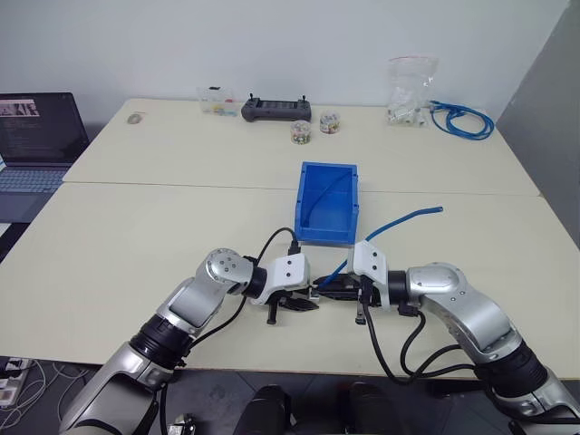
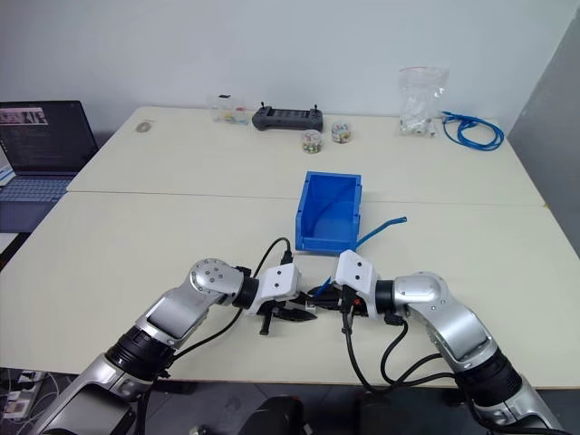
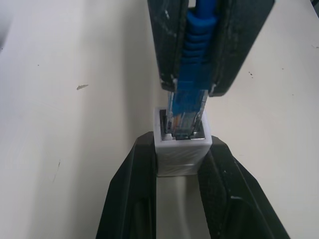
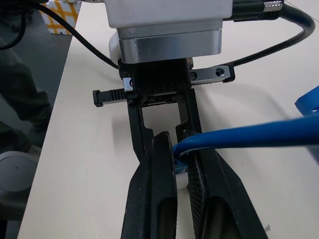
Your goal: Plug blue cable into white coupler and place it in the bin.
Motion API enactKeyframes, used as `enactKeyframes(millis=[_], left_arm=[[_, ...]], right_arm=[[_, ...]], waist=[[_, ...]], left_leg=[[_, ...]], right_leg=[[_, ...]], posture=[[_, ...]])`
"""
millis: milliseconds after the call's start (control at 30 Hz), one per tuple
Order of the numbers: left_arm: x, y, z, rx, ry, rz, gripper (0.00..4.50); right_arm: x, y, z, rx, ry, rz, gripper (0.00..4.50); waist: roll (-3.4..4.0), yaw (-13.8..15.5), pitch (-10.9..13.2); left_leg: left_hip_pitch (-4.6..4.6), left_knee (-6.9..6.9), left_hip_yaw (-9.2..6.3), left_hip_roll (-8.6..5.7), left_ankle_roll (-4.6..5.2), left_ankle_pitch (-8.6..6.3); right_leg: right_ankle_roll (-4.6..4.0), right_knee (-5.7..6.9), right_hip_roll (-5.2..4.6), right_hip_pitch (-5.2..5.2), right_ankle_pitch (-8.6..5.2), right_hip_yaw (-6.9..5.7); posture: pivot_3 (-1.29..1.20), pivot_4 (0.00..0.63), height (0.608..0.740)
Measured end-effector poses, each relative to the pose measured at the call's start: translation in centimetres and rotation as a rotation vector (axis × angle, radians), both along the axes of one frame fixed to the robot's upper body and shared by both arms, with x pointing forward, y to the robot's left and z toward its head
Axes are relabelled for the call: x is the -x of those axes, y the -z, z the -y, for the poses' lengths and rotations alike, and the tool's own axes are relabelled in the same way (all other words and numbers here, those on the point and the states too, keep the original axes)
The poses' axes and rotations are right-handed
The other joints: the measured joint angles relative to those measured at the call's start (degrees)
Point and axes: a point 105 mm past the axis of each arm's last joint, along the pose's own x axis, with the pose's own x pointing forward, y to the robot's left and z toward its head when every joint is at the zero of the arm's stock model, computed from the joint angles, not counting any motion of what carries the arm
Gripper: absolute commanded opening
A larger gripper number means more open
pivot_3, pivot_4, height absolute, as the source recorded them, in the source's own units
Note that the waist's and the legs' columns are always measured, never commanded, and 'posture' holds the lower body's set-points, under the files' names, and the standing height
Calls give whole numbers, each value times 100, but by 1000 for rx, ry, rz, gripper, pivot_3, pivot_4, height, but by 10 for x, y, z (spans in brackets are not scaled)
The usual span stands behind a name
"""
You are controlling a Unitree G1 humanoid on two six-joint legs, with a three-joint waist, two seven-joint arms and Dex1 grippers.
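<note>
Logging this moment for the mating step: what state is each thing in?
blue cable: plug tip entering the coupler's socket
white coupler: clamped, socket facing the plug
left claw: shut on the coupler
right claw: shut on the cable
bin: upright, open-topped
laptop: open, screen lit

1. I'm seeing both arms reaching in toward each other over the table's near edge, elbows out, wrists turned inward.
2. L gripper point(image 1: 304, 304) is pointing to the robot's right and tilting slightly down; its fingers point(image 3: 130, 199) are pinching the white coupler point(image 3: 182, 144) from both sides.
3. R gripper point(image 1: 328, 290) is pointing to the robot's left, facing the L one nearly tip to tip.
4. R fingers point(image 4: 157, 189) are clamping the blue cable point(image 4: 249, 134) just behind its plug, narrow gap between them.
5. Grippers are sitting almost touching, plug tip sitting in the coupler's opening.
</note>
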Motion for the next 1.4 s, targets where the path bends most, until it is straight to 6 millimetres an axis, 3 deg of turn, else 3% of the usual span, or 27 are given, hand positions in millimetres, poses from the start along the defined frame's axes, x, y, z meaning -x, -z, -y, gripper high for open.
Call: enactKeyframes(millis=[333, 733, 1000, 1400], left_arm=[[0, 2, -2, -6, -2, -10, 810], [0, 6, -2, -17, -8, -18, 810], [1, 8, -3, -24, -21, -34, 810], [1, 10, -4, -13, -31, -23, 809]], right_arm=[[-7, -1, -13, 86, -65, -36, 36], [-6, 8, -9, 164, -113, -58, 36], [-9, 14, -12, 143, -90, -110, 36], [-9, 11, -9, 49, -29, -178, 36]], waist=[[11, -21, -21], [17, -34, -117], [17, -33, -136], [29, -37, -149]], left_leg=[[7, -1, -1, 2, 0, 0], [29, -5, 0, 1, 5, -3], [90, -23, 2, 4, 20, -14], [91, -27, 0, 3, 23, -16]], right_leg=[[0, 3, 3, 3, 0, 0], [1, 0, 3, 23, -1, 3], [-2, -10, 3, 80, -10, 4], [-2, -12, 2, 81, -11, 5]], posture=[[0, 150, 740], [0, 150, 740], [0, 150, 740], [0, 150, 740]])
